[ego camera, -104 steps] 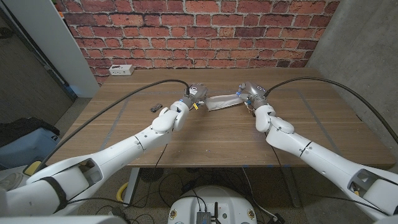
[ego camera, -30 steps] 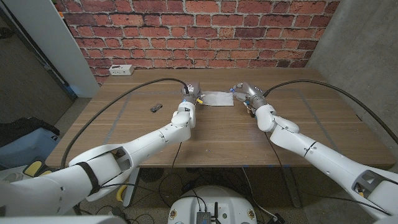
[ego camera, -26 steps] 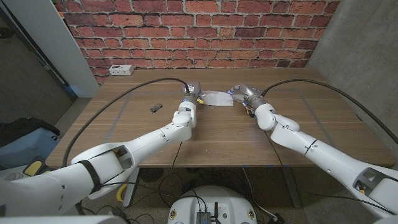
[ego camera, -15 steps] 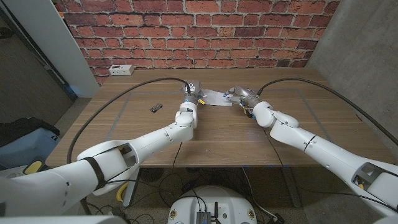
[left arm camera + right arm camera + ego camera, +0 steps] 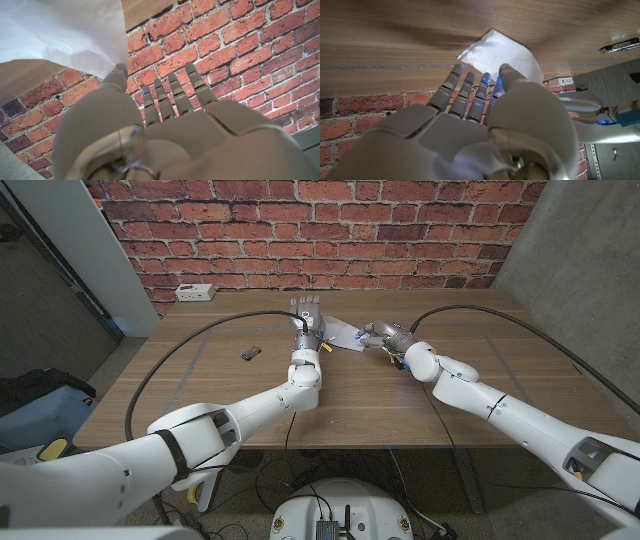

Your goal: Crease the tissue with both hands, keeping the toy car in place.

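Two arms reach over the wooden table (image 5: 400, 395) in the head view, meeting near the tissue (image 5: 343, 333), which serves as the reference here. The tissue is held up off the table by the right hand, toward the far side, roughly mid-width, white and flattened with one corner pointing away from the robot. The left hand (image 5: 307, 313) stands just beside the tissue's left edge, fingers straight and pointing up toward the brick wall (image 5: 320, 230), spread apart, nothing in them. The right hand (image 5: 378, 332) sits at the tissue's right edge, holding it. A small dark object (image 5: 251, 353), possibly the toy car, lies on the table well to the left of the tissue, apart from both hands. A white power strip (image 5: 195, 292) rests at the far left corner, well away from the tissue.

Left wrist view: left hand (image 5: 165, 125) with fingers (image 5: 175, 92) extended and separated, holding nothing; the tissue (image 5: 65, 30) hangs close by the thumb tip.

Right wrist view: right hand (image 5: 470, 120) with fingers (image 5: 465, 87) extended side by side toward the tissue (image 5: 502, 55), thumb tip at its near edge, holding it. The dark object (image 5: 620, 46) lies beyond the tissue on the wood.
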Available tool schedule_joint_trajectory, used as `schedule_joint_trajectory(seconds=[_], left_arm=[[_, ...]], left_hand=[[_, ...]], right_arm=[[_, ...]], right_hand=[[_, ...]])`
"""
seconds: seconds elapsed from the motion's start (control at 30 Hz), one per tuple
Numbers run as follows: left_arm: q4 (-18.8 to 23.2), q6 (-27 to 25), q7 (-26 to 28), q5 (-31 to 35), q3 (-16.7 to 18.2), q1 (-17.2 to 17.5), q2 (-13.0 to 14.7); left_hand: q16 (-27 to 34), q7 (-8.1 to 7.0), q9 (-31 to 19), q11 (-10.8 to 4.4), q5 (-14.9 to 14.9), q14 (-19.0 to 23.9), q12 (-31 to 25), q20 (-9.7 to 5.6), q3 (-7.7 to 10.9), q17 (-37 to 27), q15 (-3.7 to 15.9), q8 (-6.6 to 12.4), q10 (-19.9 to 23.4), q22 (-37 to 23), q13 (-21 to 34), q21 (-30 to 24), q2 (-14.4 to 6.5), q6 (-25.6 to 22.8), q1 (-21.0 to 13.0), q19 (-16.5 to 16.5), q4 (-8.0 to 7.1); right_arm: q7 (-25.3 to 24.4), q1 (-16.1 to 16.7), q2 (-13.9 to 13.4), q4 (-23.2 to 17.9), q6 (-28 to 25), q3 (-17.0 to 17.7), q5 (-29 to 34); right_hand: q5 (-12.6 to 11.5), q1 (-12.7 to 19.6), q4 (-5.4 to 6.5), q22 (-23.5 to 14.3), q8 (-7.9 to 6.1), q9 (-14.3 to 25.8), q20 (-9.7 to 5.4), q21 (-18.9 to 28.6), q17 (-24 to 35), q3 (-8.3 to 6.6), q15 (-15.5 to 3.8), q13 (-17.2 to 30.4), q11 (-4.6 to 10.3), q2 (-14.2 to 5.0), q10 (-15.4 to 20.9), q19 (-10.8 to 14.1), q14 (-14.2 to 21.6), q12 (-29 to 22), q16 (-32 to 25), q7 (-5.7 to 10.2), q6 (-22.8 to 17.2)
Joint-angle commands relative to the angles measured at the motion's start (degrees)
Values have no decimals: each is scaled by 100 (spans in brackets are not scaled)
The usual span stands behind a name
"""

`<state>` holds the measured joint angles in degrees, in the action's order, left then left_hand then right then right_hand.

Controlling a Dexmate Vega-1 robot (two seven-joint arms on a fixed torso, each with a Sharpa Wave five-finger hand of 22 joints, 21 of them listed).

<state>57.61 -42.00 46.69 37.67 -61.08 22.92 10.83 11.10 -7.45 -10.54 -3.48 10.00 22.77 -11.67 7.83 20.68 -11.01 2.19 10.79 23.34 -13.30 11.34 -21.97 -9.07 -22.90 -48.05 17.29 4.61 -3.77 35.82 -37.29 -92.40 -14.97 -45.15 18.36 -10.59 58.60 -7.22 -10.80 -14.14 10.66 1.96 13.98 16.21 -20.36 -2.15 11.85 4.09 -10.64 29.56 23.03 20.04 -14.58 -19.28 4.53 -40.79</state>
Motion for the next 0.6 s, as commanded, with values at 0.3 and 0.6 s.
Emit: schedule_joint_trajectory(seconds=[0.3, 0.6], left_arm=[[1520, -856, -1540, 341, -548, -67, 876], [1165, -1605, -1821, 457, -564, -193, 471]], left_hand=[[-113, -14, 2, -94, 4, -511, 94, 12, -122, 88, -29, -60, -501, 69, 18, 99, 596, 233, -72, -427, 351], [-15, 45, -5, -26, 79, -609, -10, 80, 224, 67, -130, 6, -570, 101, 17, 118, 44, 309, -744, -497, 515]], right_arm=[[73, -24, 30, -46, 3, -32, 84], [84, 37, -17, -134, 21, 18, 45]], right_hand=[[24, -31, 1, -7, 105, 10, 64, 11, -8, 10, -530, 7, -1, 91, -84, 8, -42, 59, 18, 34, 119], [34, -91, 21, -6, 138, 12, 73, 13, -10, 53, -497, 7, -20, 127, -91, 14, -47, 76, 17, 17, 144]])
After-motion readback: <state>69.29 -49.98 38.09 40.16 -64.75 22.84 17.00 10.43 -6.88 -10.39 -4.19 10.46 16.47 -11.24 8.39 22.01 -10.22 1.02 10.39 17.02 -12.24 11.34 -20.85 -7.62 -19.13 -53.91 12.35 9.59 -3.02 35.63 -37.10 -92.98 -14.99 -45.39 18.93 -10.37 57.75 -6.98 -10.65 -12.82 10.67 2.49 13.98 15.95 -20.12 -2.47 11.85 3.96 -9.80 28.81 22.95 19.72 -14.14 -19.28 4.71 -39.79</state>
